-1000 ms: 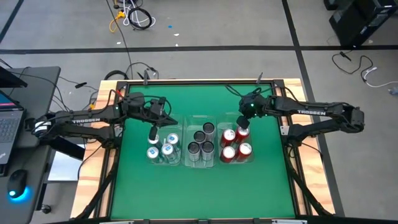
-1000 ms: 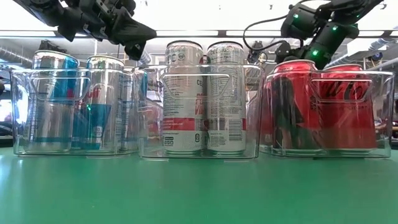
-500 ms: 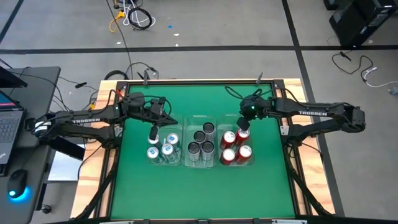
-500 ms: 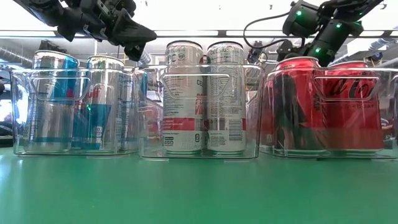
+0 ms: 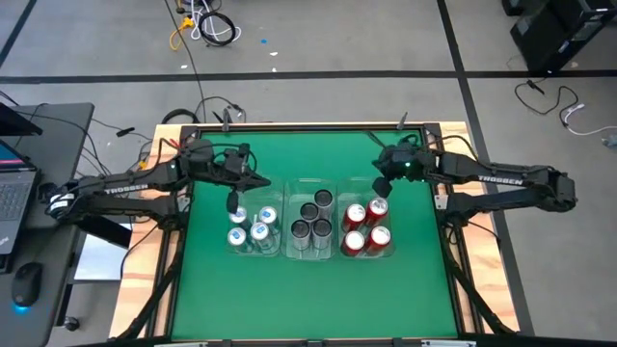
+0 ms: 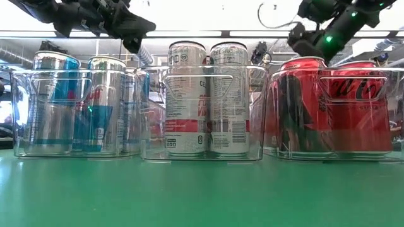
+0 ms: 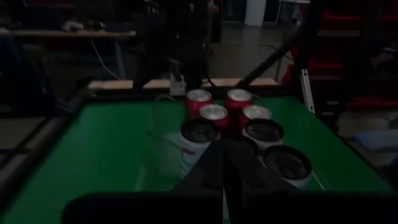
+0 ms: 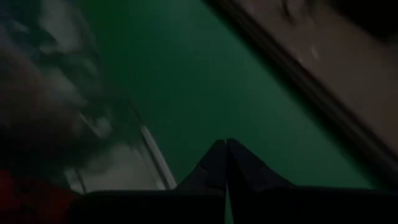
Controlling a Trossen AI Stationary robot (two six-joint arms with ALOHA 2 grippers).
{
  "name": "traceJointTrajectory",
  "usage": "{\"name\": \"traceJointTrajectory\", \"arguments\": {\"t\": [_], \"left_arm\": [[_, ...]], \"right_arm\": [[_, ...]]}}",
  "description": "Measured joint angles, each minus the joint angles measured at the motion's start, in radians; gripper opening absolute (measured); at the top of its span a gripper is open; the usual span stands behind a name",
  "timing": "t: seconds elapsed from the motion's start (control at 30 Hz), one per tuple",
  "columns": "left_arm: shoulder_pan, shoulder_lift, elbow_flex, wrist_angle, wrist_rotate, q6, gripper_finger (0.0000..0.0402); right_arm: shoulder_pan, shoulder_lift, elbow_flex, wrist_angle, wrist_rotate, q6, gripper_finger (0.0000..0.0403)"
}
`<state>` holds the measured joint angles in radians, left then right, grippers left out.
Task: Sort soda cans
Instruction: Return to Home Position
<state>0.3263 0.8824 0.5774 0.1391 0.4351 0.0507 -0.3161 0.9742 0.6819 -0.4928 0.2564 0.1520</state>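
Note:
Three clear bins stand side by side mid-table. The left bin (image 5: 253, 231) holds silver cans with pale tops (image 6: 101, 104). The middle bin (image 5: 310, 220) holds white cans with dark tops, and the right bin (image 5: 366, 227) holds red cans (image 6: 306, 104). All the cans stand upright on their bases. My left gripper (image 5: 232, 200) hovers above the far edge of the left bin, shut and holding nothing (image 7: 224, 147). My right gripper (image 5: 379, 185) hovers just past the far edge of the right bin, above the red cans, also shut and holding nothing (image 8: 225, 144).
Bare green table lies near (image 5: 308, 299) and far (image 5: 308, 149) of the bins, framed by a wooden rim (image 5: 461, 280). A laptop (image 5: 12, 183) and a mouse (image 5: 27, 285) sit on a desk to the left. Cables lie on the floor beyond the table.
My right gripper has risen a little above the red cans. My left gripper has barely moved. The cans and bins have stayed put.

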Motion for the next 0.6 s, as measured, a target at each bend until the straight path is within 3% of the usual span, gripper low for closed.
{"name": "traceJointTrajectory", "arguments": {"t": [0.07,0.23,0.33,0.6], "left_arm": [[0.007,-0.017,0.000,0.001,0.000,0.015,0.0000],[0.018,-0.028,-0.072,0.149,-0.001,0.027,0.0000],[0.037,-0.027,-0.132,0.247,-0.001,0.017,0.0000],[0.106,-0.123,-0.217,0.312,0.004,-0.006,0.0000]], "right_arm": [[0.001,-0.021,-0.022,0.101,-0.038,-0.080,0.0000],[-0.018,-0.047,-0.125,0.415,-0.298,-0.225,0.0000],[-0.037,-0.044,-0.195,0.562,-0.400,-0.242,0.0000],[-0.044,-0.097,-0.259,0.638,-0.459,-0.248,0.0000]]}}
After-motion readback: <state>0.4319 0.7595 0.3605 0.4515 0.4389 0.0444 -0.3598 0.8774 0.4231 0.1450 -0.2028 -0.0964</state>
